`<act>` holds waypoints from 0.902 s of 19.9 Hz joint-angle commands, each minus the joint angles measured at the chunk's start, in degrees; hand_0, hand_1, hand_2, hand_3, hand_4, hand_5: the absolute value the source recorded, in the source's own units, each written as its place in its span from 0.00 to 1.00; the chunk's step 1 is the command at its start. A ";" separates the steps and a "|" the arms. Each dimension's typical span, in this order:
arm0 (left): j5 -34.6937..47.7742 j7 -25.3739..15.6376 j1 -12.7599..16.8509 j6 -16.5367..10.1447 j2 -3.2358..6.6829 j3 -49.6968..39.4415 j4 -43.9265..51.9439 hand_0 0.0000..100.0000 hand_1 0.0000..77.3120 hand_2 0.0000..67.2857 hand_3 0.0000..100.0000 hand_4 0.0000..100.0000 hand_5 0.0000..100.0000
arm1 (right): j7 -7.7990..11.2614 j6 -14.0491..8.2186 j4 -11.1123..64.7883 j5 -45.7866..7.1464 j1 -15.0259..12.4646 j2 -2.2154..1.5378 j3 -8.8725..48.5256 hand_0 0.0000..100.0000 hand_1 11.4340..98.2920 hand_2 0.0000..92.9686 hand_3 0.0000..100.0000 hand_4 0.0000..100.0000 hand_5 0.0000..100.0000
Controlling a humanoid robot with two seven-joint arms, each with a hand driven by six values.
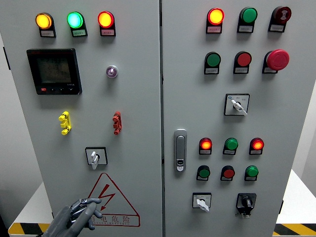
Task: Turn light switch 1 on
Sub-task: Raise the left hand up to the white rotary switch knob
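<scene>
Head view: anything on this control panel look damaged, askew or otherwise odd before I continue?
Nothing stands out. The control panel looks intact: lamps, push buttons, rotary switches and the door handle all sit in place. The left hand overlaps the warning triangle sticker, touching no switch.

A grey cabinet [138, 98] carries everything on two doors. Lit lamps [74, 19] sit at eleven o'clock, a black display [54, 71] below them, push buttons [244, 59] at two o'clock, a door handle [180, 150] near centre.

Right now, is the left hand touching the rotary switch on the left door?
No. The left hand sits low over the warning triangle, clearly below the rotary switch.
</scene>
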 commanded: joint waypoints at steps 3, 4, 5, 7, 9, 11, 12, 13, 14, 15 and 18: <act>0.05 1.53 -2.75 5.89 -0.15 0.41 0.01 0.00 0.49 0.45 0.64 0.85 0.64 | 0.00 0.02 0.00 0.00 0.00 0.01 -0.01 0.00 0.10 0.00 0.20 0.19 0.10; 0.14 1.53 -3.10 5.99 -0.15 0.42 0.01 0.00 0.51 0.45 0.65 0.86 0.65 | 0.00 0.02 0.00 0.00 0.00 0.01 -0.01 0.00 0.10 0.00 0.20 0.19 0.10; 0.14 1.62 -3.46 5.99 -0.24 0.42 0.01 0.00 0.51 0.46 0.65 0.86 0.65 | 0.00 0.02 0.00 0.00 0.00 0.01 0.07 0.00 0.10 0.00 0.20 0.19 0.10; 0.32 2.75 -4.33 7.30 -0.24 0.94 0.01 0.00 0.53 0.46 0.66 0.87 0.65 | 0.00 -0.07 0.00 0.00 0.00 0.01 -0.01 0.00 0.10 0.00 0.20 0.19 0.10; 0.32 4.25 -5.74 10.71 -0.33 1.90 0.01 0.00 0.53 0.46 0.66 0.87 0.65 | 0.00 0.02 0.00 0.00 0.00 -0.08 -0.01 0.00 0.10 0.00 0.20 0.19 0.10; 0.41 4.34 -6.36 13.45 -0.33 3.22 0.01 0.00 0.54 0.47 0.67 0.88 0.65 | 0.00 0.02 0.00 0.00 0.00 -0.08 0.07 0.00 0.10 0.00 0.20 0.19 0.10; 0.67 4.43 -6.53 14.50 -0.41 3.58 0.01 0.00 0.55 0.47 0.67 0.88 0.66 | 0.00 -0.07 0.00 0.00 0.00 0.01 -0.01 0.00 0.10 0.00 0.20 0.19 0.10; 0.76 4.43 -7.06 15.64 -0.50 4.01 0.01 0.00 0.55 0.47 0.68 0.88 0.66 | 0.00 0.02 0.00 0.00 0.00 0.01 -0.01 0.00 0.10 0.00 0.20 0.19 0.10; 0.76 4.52 -7.24 16.53 -0.50 4.19 0.01 0.00 0.56 0.48 0.68 0.89 0.66 | 0.00 0.02 0.00 0.00 0.00 0.01 -0.01 0.00 0.10 0.00 0.20 0.19 0.10; 0.76 4.52 -7.41 16.88 -0.50 4.19 0.01 0.00 0.57 0.48 0.68 0.89 0.66 | 0.00 -0.07 0.00 0.00 0.00 0.01 -0.01 0.00 0.10 0.00 0.20 0.19 0.10; 0.85 4.69 -8.20 18.55 -0.59 4.19 0.01 0.00 0.60 0.49 0.70 0.90 0.66 | 0.00 0.02 0.00 0.00 0.00 0.01 -0.01 0.00 0.09 0.00 0.20 0.19 0.10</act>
